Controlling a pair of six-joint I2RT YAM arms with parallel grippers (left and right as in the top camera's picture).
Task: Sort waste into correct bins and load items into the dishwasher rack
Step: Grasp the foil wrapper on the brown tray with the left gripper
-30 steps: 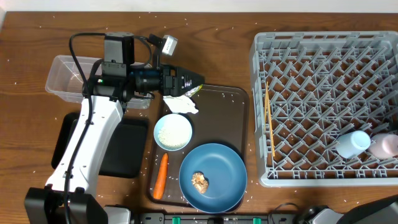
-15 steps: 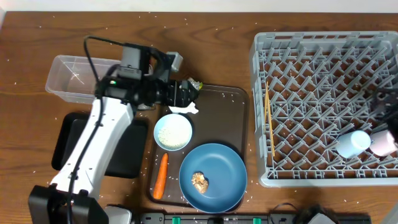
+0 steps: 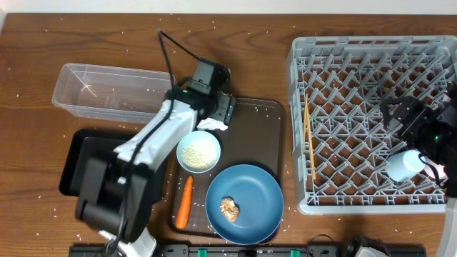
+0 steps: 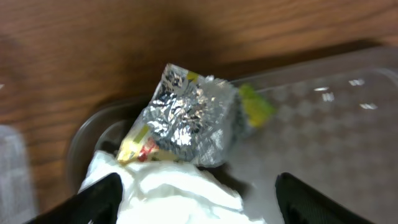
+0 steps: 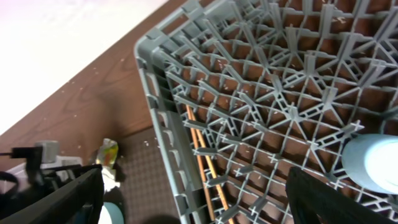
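From above, we see the left gripper (image 3: 218, 111) over the brown tray's (image 3: 260, 143) far left corner, just beside the crumpled paper (image 3: 214, 125). The right gripper (image 3: 401, 118) hangs over the rack (image 3: 357, 50).

Our left wrist camera shows jaws spread wide and empty, with the wrapper (image 4: 186, 118) lying against the paper just ahead.

Our right wrist camera shows jaws wide apart, empty, above the rack holding a light-blue cup (image 5: 376, 165).

The bowl (image 3: 179, 154), plate (image 3: 258, 188) and carrot (image 3: 185, 202) lie on the serving tray (image 3: 257, 137), left of the dishwasher rack (image 3: 297, 128).
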